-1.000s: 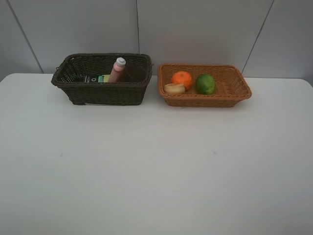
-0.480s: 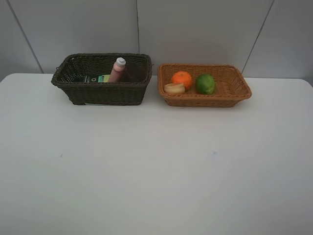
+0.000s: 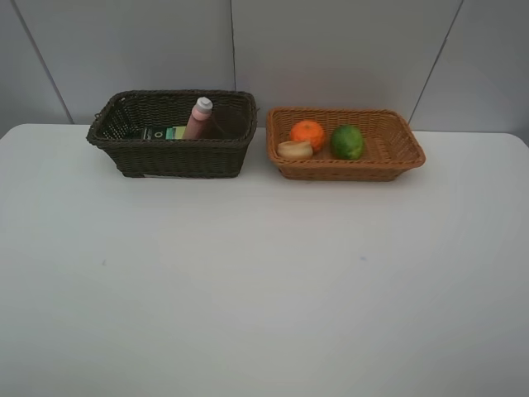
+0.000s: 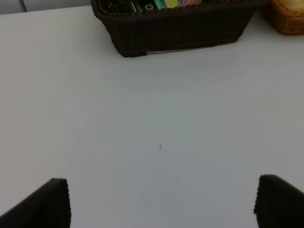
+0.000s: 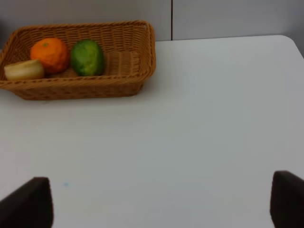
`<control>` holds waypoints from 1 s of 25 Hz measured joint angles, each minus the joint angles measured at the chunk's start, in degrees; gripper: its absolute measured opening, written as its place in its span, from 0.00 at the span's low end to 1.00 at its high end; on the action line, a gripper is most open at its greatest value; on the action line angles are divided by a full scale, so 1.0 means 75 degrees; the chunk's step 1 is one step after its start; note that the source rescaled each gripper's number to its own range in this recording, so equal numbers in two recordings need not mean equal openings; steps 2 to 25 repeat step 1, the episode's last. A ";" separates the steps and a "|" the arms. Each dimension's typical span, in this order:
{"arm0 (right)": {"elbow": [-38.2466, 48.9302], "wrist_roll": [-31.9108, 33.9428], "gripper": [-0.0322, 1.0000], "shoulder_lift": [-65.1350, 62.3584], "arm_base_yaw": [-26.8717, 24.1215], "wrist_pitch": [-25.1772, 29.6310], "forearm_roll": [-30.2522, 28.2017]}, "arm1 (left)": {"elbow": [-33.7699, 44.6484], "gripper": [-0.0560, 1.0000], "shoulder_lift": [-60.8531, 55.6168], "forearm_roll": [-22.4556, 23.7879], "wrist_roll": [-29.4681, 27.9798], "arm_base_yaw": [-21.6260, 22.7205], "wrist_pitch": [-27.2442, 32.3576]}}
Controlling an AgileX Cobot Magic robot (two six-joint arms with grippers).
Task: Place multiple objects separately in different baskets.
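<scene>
White table (image 3: 264, 281) against grey wall panels (image 3: 331, 50); the dark basket (image 3: 169, 157) has the pink bottle (image 3: 199, 118), and the tan basket (image 3: 347, 168) beside it has the orange (image 3: 307, 134) and green fruit (image 3: 348, 141). Left gripper (image 4: 159, 202) and right gripper (image 5: 161, 204) both hang spread wide over bare tabletop, holding nothing.

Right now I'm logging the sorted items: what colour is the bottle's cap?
White, on the pink bottle in the dark basket; clearest in the exterior high view.
</scene>
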 joint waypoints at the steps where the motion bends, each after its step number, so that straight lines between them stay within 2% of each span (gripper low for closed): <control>1: 0.0000 0.0000 1.00 0.0000 0.0000 0.0000 0.0000 | 0.0000 1.00 0.0000 0.0000 0.0000 0.0000 0.0000; 25: 0.0000 0.0000 1.00 0.0000 0.0000 0.0000 0.0000 | 0.0000 1.00 0.0000 0.0000 0.0000 0.0000 0.0000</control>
